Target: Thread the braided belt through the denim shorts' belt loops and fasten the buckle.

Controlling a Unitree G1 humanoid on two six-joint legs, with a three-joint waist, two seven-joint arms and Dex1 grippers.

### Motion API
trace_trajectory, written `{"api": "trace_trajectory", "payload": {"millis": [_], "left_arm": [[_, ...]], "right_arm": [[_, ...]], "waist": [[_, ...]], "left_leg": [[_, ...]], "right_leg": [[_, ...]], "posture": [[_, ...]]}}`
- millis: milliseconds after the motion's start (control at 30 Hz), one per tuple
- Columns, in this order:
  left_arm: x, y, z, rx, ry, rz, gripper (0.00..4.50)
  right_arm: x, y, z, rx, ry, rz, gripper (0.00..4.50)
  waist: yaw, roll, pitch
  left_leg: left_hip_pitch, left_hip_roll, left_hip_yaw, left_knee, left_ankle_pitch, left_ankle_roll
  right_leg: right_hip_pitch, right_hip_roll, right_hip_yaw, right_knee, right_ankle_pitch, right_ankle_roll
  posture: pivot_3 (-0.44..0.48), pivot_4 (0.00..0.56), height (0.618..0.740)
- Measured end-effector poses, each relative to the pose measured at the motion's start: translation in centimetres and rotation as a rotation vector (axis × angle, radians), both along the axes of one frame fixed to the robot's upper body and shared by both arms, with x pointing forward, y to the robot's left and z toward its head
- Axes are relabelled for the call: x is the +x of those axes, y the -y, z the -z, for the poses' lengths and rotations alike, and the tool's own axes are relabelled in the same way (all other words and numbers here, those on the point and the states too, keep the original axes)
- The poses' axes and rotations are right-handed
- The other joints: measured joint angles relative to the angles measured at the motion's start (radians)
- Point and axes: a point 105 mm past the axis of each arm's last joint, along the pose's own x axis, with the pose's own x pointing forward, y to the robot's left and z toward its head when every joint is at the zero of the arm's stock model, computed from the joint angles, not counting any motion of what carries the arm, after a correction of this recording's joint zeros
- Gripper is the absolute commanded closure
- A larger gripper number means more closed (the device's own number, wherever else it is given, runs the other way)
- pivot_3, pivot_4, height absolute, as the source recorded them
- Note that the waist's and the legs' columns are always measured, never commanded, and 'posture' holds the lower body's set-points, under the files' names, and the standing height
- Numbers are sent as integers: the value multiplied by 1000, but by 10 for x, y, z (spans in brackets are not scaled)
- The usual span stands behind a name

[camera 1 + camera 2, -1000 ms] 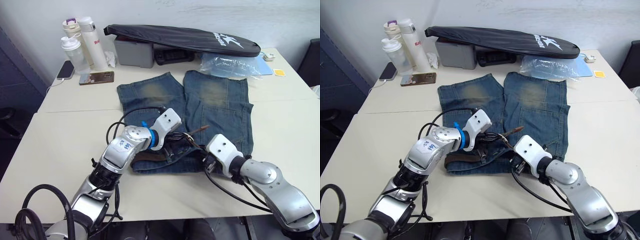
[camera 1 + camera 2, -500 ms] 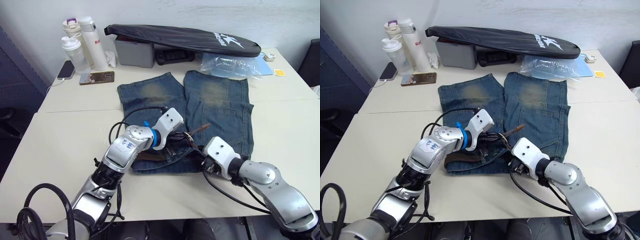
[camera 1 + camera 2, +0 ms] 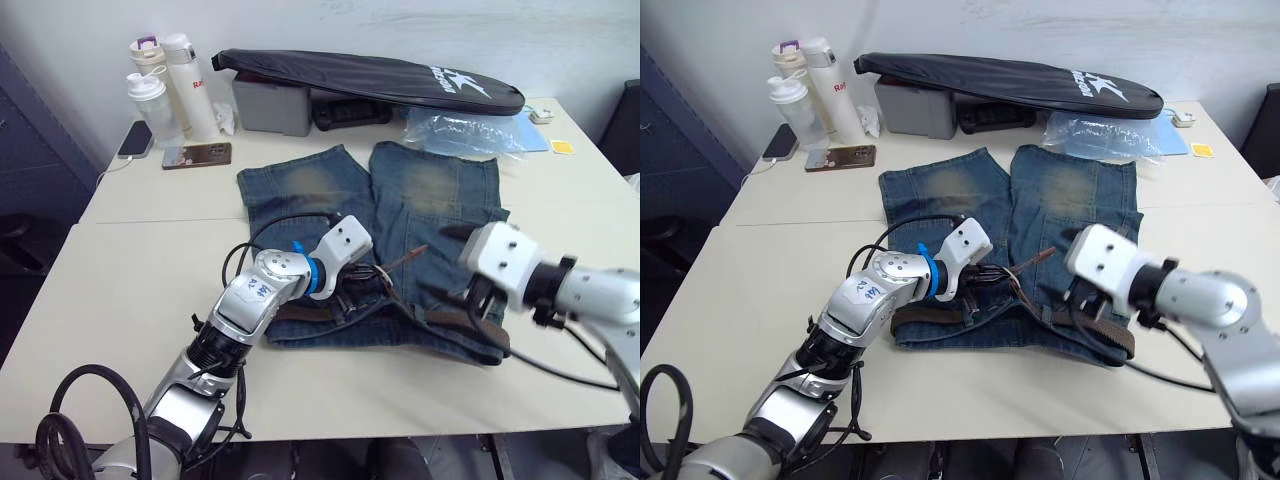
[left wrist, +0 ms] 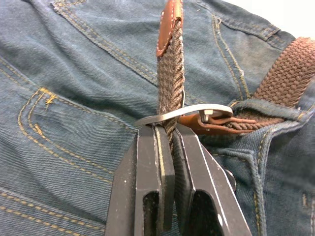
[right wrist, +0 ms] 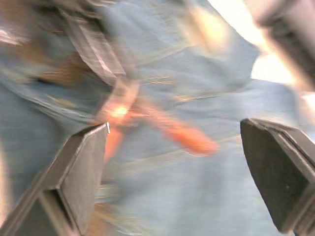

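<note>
Threading continues at the waistband of the faded blue denim shorts (image 3: 430,215). We should feed the dark-brown braided belt (image 4: 171,78) straight through the silver rectangular buckle (image 4: 184,114). Our left gripper (image 4: 167,142) pinches the belt; our right gripper (image 5: 174,172) gapes wide, holding nothing.

On the far edge of my pale beige surface (image 3: 120,290) lies a long black zipped bag (image 3: 370,78) resting on a grey box (image 3: 268,103). Beside them stand two white bottles (image 3: 175,80), a clear bottle (image 3: 148,105), two phones (image 3: 195,155), and a crumpled clear plastic bag (image 3: 462,130).
</note>
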Motion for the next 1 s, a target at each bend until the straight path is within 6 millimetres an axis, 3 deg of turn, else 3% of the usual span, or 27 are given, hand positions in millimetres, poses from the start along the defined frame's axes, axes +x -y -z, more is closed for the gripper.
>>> {"api": "trace_trajectory", "payload": {"millis": [167,367,467,700,933,1000], "left_arm": [[-5,5,-4,-4,14,41,4500],[-6,6,-7,-8,26,52,4500],[-7,7,-6,-5,31,59,4500],[-7,7,-7,1,41,65,4500],[-7,4,-7,9,43,76,4500],[-7,2,-8,10,37,86,3658]], "right_arm": [[20,10,19,-177,20,-36,25],[31,10,22,-300,57,-117,25],[33,7,27,-330,59,-145,846],[31,5,31,-355,48,-184,4379],[29,5,32,-361,47,-197,4450],[28,4,32,-366,56,-209,4500]], "waist": [[9,0,0],[9,0,0],[9,0,0],[9,1,0],[9,1,0],[9,1,-1]], "left_leg": [[-1,0,2,0,1,-1],[-1,0,2,5,1,-1],[-2,0,2,5,0,-1],[-2,0,2,6,0,-1],[-2,0,2,7,0,-1],[-2,0,2,6,0,-1]], "right_leg": [[-1,0,0,0,0,0],[0,-1,0,0,0,0],[0,0,0,0,0,0],[0,-1,0,1,0,0],[0,-1,0,1,0,0],[0,-1,0,1,0,0]], "posture": [[0,150,645],[0,150,645],[0,150,645],[0,150,645],[0,150,645],[0,150,645]]}}
